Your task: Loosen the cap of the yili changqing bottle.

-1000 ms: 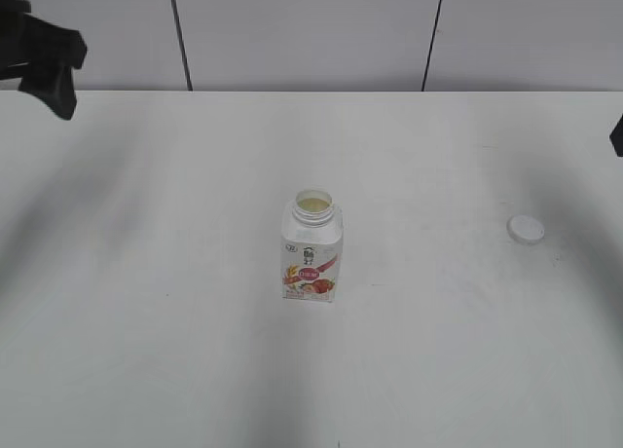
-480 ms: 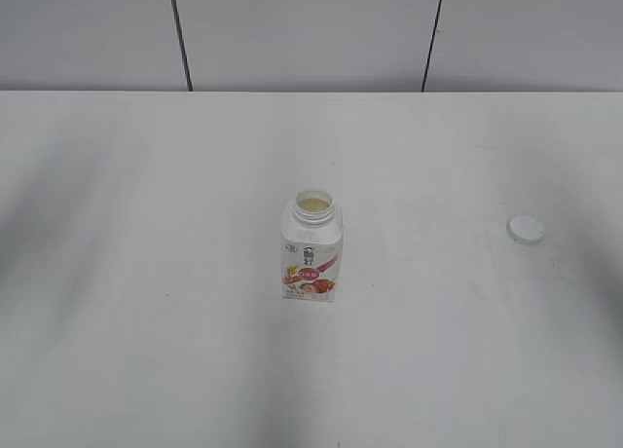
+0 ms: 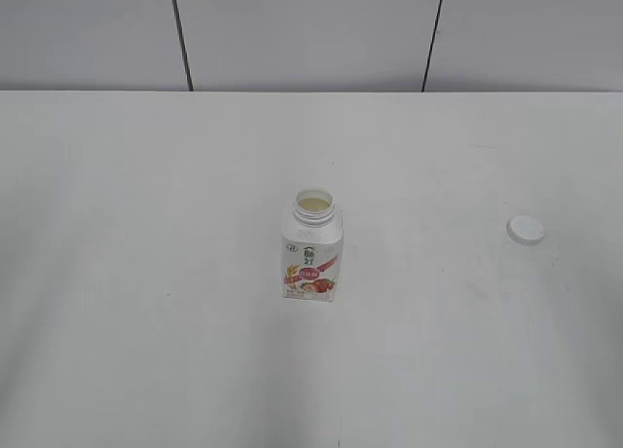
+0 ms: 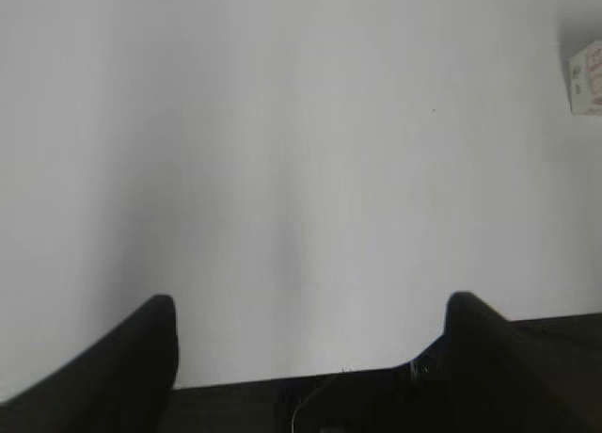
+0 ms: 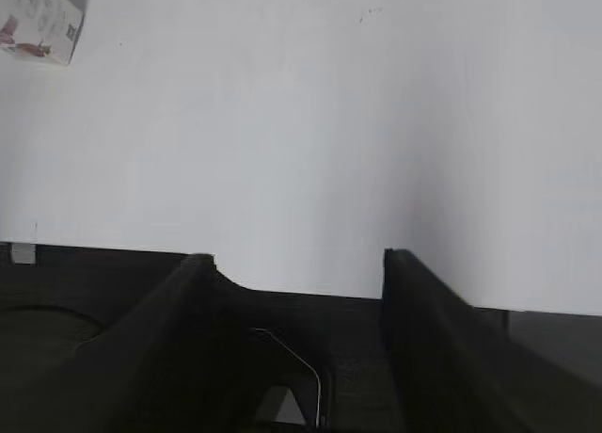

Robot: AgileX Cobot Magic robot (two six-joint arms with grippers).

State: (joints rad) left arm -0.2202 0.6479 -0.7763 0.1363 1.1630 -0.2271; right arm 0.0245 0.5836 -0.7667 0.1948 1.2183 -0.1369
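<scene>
One yili changqing bottle [image 3: 311, 246] stands upright on the white table [image 3: 146, 273], near its middle. Body white, squarish, with sloped shoulders and a round neck. Neck is open; pale contents show inside the mouth. Pink-red label on the front face carries a fruit-and-grain picture, with a small dark logo above it; the writing is too small to read.

One cap [image 3: 526, 230], round and white, lies flat on the table well to the right of the bottle and apart from it.

Left wrist view: a corner of the bottle [image 4: 588, 78] shows at the upper right edge, red print on the label unreadable. Left gripper [image 4: 310, 344] with its two dark fingers [image 4: 141, 353] spread wide, nothing between them, only bare table.

Right wrist view: the bottle [image 5: 39, 19] sits at the upper left corner. Right gripper [image 5: 296, 292] fingers [image 5: 428, 339] also parted, holding nothing, well clear of the bottle.

Neither gripper appears in the exterior view. Count: bottle one, cap one.
</scene>
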